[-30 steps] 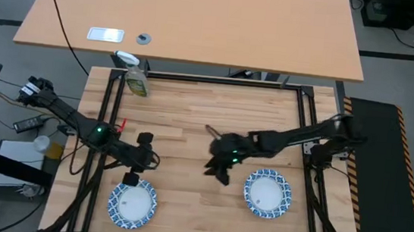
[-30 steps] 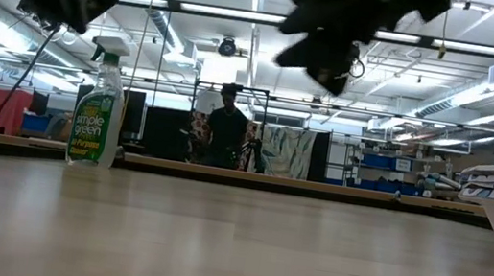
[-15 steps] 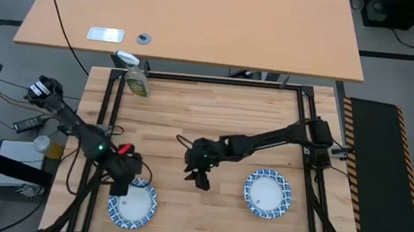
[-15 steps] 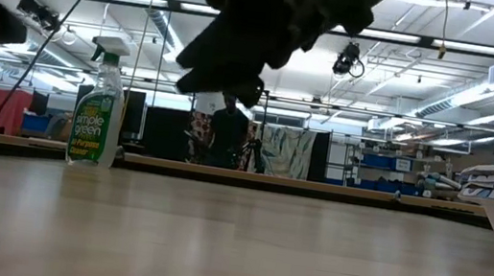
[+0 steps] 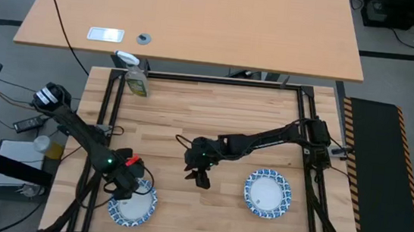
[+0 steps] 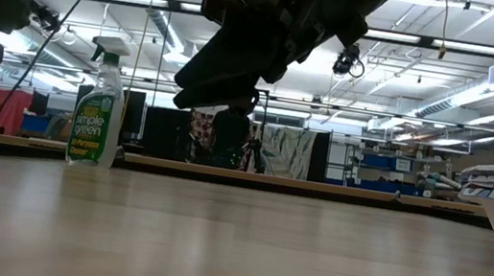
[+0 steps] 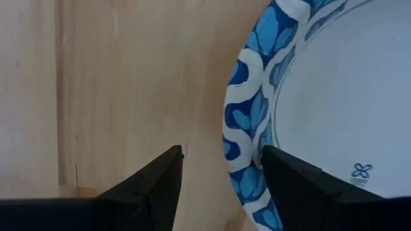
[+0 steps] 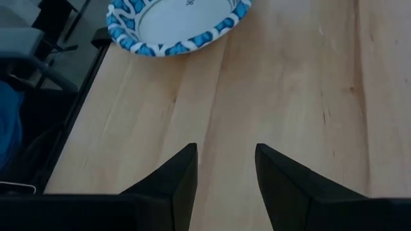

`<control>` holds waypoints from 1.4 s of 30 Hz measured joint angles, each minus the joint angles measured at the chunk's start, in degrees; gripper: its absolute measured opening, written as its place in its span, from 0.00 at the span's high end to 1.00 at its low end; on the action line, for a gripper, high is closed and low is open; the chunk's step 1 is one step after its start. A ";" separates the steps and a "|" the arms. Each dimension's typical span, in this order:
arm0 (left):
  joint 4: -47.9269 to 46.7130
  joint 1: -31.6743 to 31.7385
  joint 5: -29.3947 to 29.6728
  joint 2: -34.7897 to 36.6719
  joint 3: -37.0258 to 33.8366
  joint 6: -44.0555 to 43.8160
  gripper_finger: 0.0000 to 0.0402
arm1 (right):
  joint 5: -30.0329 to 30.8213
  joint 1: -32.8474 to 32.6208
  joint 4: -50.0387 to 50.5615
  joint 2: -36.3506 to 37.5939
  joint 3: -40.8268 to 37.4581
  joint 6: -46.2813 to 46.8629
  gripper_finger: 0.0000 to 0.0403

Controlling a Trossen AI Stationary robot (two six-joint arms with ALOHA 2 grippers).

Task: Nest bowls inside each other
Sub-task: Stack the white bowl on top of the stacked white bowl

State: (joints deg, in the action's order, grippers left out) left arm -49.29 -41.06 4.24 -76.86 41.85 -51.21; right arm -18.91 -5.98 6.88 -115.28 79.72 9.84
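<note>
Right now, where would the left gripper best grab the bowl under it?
Probably at the patterned rim. The bowl lies flat and shallow, so only its thin edge fits between fingers. The left gripper, open, already straddles that edge from the outer side; coming down there looks best.

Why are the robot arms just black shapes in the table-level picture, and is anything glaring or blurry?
Low view: the arm is backlit by bright ceiling lights, so it shows as a silhouette; the table has a soft sheen. Left wrist view: the bowl rim looks slightly soft. High view: evenly lit, shadows faint.
</note>
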 joint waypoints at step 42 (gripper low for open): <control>25.82 16.29 3.00 0.37 4.39 26.71 0.89 | 21.89 12.08 44.13 36.32 0.00 -1.07 0.60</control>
State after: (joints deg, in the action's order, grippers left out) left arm -23.47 -24.77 7.24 -76.49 46.24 -24.50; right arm 2.98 6.10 51.01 -78.96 79.72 8.78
